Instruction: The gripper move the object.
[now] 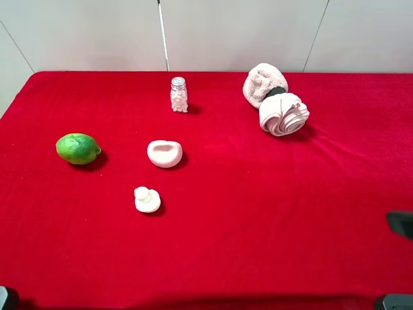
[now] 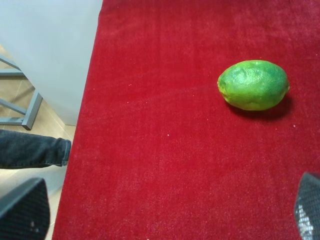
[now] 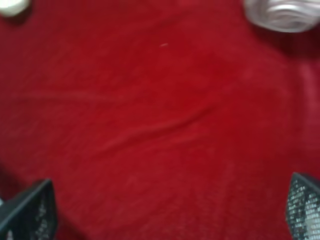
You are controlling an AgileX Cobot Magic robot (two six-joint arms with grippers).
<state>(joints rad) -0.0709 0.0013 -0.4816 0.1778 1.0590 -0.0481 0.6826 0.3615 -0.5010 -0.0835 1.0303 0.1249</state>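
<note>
Nearest, a small white mushroom-shaped piece (image 1: 147, 199) lay on the red velvety surface (image 1: 258, 213) just before the smooth pale pink hollowed dome (image 1: 164, 154), apart from a pebbled green lime (image 1: 78, 148) that only the left wrist view showed closely, while both tools (image 2: 160, 210) (image 3: 170, 210), fingertips spread wide, gripped nothing.

Left gripper (image 2: 165, 212): fingers spread wide — holding nothing.
Right gripper (image 3: 170, 210): fingers spread wide — likewise holding nothing.
</note>
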